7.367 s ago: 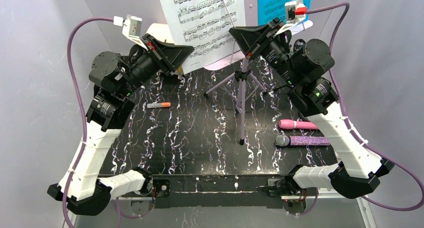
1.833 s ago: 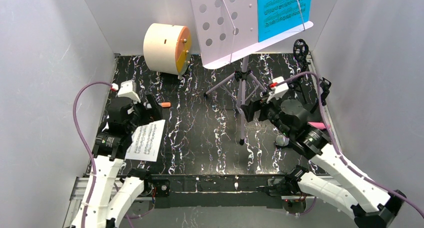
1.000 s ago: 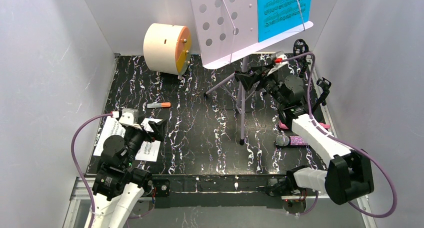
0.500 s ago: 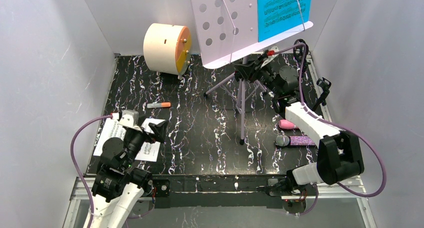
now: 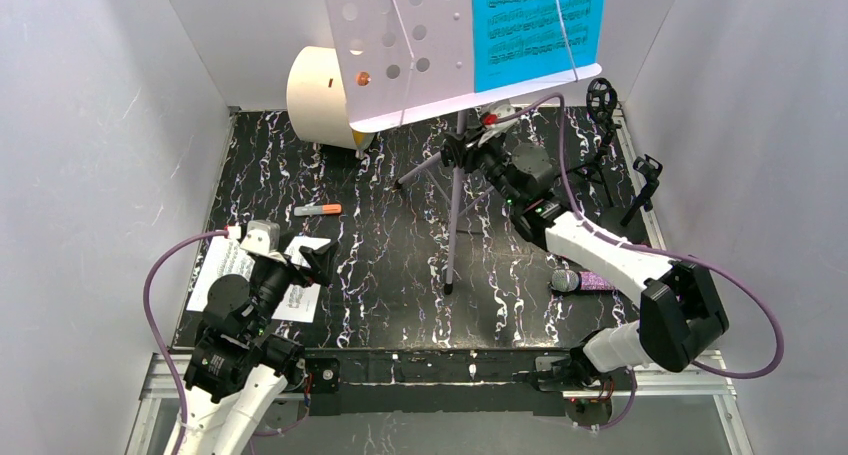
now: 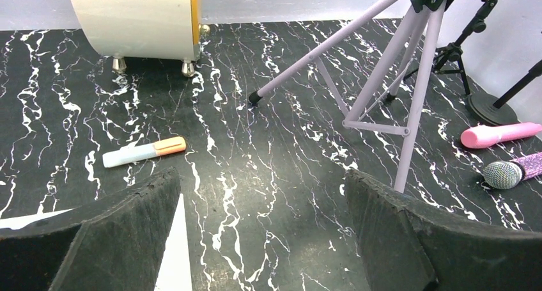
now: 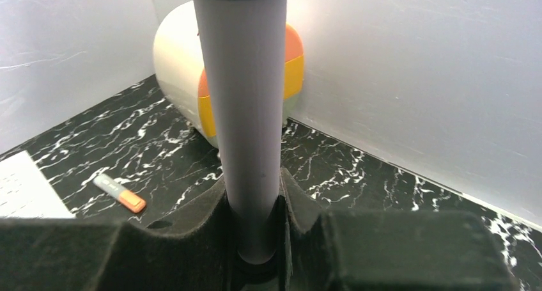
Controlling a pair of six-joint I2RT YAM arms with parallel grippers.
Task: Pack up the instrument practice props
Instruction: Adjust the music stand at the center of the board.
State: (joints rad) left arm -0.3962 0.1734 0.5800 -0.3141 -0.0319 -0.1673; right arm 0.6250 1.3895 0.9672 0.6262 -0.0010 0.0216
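Note:
The lilac music rack [image 5: 400, 45] carries a blue sheet-music page [image 5: 535, 25]. Just above the leg hub, my right gripper [image 5: 460, 155] is shut on its pole [image 7: 249, 112]; the pole sits in the notch between the pads, gripper [image 7: 255, 240]. My left gripper [image 5: 312, 265] stands open low over a white sheet-music page [image 5: 212, 285], nothing between its fingers, gripper [image 6: 262, 240]. The pink microphone [image 6: 498, 134] and the glittery purple microphone [image 5: 580, 280] lie at the right. Two black mic tripods [image 5: 600, 95] [image 5: 645, 170] stand by the right wall.
A cream drum with an orange face [image 5: 315, 95] lies at the back left, partly behind the rack's desk. A small orange marker [image 5: 318, 210] lies left of the middle. White walls close in the black marbled table [image 5: 400, 275] on three sides.
My right gripper has shut on the rack's pole, and rack and gripper have shifted left together. The left arm has come down and opened.

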